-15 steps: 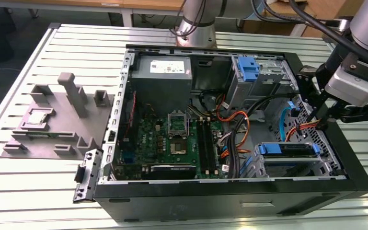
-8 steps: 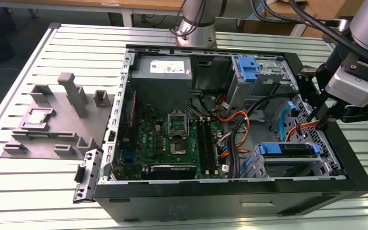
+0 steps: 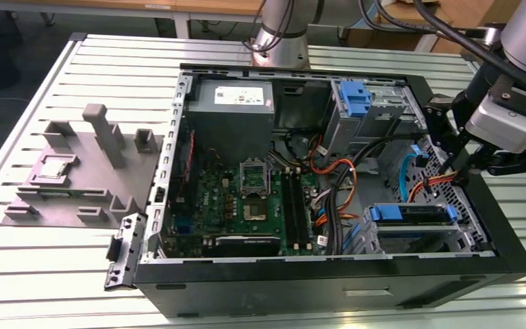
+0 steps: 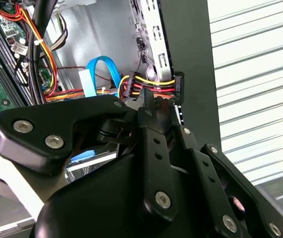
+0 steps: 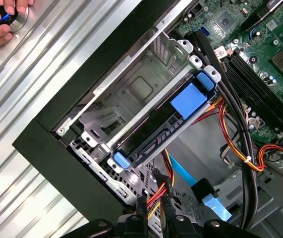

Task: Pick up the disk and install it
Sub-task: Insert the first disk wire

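Gripper (image 3: 459,175) being held over the case's (image 3: 336,288) side wall, fingers (image 5: 141,208) being kept nearly closed on a power cable's connector, disk (image 3: 411,214) being seated in its bay

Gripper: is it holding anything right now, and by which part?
Not the silver hard drive in its blue carrier frame: it sits in the grey metal drive cage, apart from the black gripper. It is holding the red and yellow power cable, by its connector.
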Robot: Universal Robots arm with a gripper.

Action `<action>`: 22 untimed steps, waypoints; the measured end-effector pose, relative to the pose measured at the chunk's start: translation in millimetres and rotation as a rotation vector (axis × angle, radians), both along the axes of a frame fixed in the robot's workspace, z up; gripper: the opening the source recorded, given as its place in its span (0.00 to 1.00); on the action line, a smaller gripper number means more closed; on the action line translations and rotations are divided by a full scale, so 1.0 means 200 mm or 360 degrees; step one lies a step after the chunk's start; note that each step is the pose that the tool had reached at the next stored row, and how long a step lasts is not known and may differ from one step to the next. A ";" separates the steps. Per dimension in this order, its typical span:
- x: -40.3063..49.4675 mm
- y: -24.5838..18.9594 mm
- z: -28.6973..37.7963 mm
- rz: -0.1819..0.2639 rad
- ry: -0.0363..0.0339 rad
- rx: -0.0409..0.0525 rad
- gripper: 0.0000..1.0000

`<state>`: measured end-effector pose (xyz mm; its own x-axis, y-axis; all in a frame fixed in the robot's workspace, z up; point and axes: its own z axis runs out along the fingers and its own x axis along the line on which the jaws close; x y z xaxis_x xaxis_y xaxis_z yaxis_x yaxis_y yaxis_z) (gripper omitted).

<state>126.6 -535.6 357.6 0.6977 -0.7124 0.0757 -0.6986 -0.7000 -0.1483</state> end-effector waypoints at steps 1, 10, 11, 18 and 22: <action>0.000 0.000 0.000 0.0000 -0.0006 0.0000 0.25; 0.001 0.000 -0.007 0.0142 -0.0058 0.0002 0.25; 0.002 0.000 -0.007 0.0156 -0.0058 0.0001 0.25; 0.006 0.000 -0.008 0.0171 -0.0080 -0.0039 0.25; 0.007 0.000 -0.011 0.0203 -0.0108 -0.0050 0.25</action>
